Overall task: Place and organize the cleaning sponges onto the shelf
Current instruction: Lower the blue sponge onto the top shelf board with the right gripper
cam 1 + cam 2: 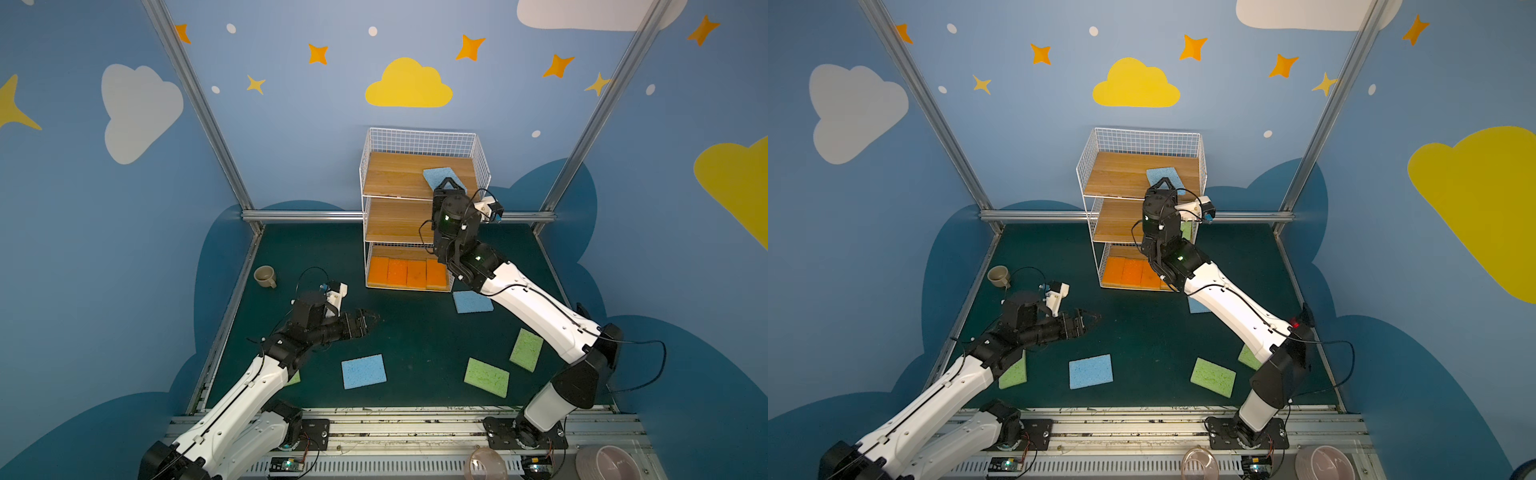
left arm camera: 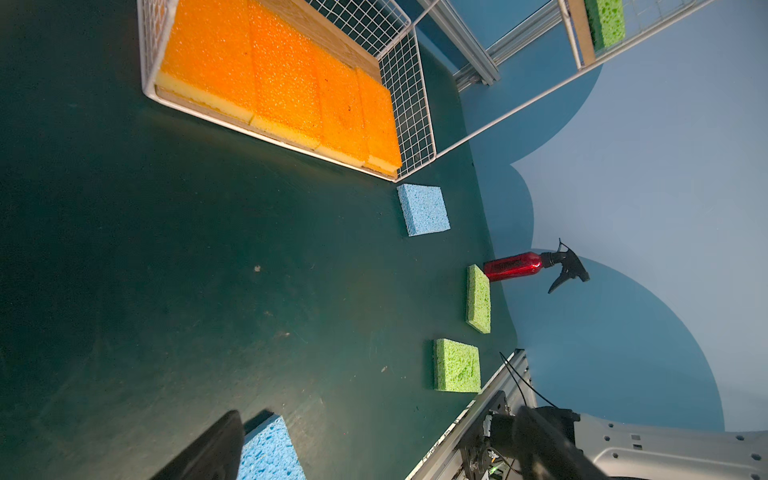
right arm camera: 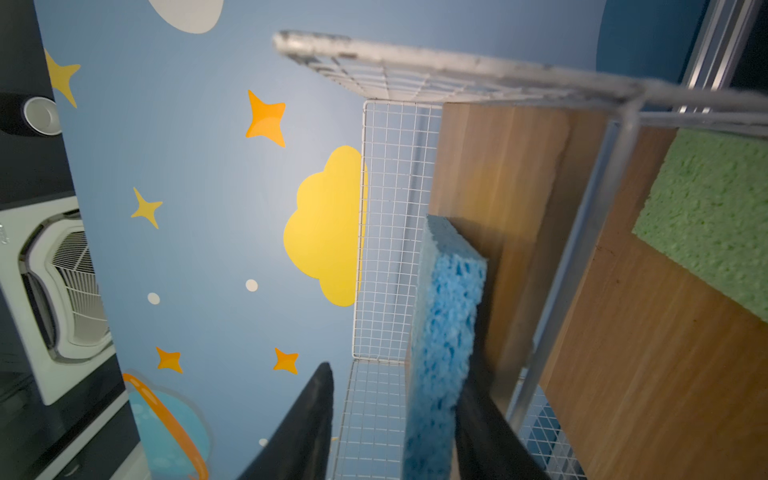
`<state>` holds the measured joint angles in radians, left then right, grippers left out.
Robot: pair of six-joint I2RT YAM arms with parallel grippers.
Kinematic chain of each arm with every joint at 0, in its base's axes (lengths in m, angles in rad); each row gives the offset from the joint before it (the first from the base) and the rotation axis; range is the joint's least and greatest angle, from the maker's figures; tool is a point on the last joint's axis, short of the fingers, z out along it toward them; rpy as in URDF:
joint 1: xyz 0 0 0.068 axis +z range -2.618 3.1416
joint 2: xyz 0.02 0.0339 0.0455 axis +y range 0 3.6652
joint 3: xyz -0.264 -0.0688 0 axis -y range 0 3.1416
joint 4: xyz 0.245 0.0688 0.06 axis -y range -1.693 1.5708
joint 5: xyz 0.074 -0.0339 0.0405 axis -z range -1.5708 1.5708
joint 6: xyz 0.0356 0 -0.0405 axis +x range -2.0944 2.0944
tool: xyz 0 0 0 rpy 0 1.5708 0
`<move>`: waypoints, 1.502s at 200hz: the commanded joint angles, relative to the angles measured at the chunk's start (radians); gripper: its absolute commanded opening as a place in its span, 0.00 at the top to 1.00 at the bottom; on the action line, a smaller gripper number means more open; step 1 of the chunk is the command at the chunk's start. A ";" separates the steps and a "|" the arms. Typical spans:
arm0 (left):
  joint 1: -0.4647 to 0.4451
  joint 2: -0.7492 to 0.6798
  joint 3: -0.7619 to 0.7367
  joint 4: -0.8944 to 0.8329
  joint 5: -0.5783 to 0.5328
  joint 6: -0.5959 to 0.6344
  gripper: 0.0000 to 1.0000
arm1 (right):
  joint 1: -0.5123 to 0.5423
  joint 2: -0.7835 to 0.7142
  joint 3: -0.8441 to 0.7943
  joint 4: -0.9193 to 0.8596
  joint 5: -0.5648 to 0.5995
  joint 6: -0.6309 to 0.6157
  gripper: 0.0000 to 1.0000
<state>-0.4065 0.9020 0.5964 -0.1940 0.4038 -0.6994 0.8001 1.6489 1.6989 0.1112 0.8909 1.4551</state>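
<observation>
Right fingers (image 3: 307,424) are apart at the top tier of the shelf (image 1: 395,176). One touches the blue sponge (image 3: 440,332) and the other is clear of it, so it looks let go onto the top board, lying skewed toward the right end. Left fingers (image 2: 208,449) are spread wide and empty, low over the table (image 1: 415,332), probably parked clear. Tiers look colour-sorted: orange sponges (image 1: 407,272) fill the bottom, and one green sponge (image 1: 1187,230) sits in the middle. Two loose blue sponges (image 1: 363,371) and three loose green sponges (image 1: 486,376) lie on the table.
</observation>
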 commanded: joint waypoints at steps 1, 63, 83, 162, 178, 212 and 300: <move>-0.001 -0.006 0.005 -0.006 0.009 0.013 0.01 | -0.005 -0.001 -0.006 0.048 -0.036 -0.037 0.52; -0.002 -0.009 -0.003 -0.007 -0.008 0.009 0.00 | -0.005 -0.084 -0.069 -0.053 -0.175 -0.136 0.48; -0.002 -0.008 -0.003 -0.007 -0.010 0.006 0.01 | -0.007 -0.111 -0.110 -0.044 -0.191 -0.153 0.47; -0.001 0.001 0.019 -0.025 -0.030 0.016 0.01 | -0.022 -0.231 -0.231 -0.125 -0.322 -0.312 0.32; -0.001 0.006 0.036 -0.031 -0.034 0.022 0.01 | -0.028 -0.268 -0.265 -0.137 -0.369 -0.375 0.32; -0.001 0.011 0.088 -0.059 -0.045 0.038 0.01 | -0.059 -0.355 -0.308 -0.168 -0.586 -0.585 0.36; -0.001 0.040 0.140 -0.052 -0.096 0.072 0.01 | -0.112 -0.294 0.138 -0.820 -0.874 -1.550 0.39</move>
<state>-0.4065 0.9234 0.7124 -0.2470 0.3336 -0.6533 0.6895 1.3098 1.7500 -0.5011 0.0360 0.2886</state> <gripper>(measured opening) 0.995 0.610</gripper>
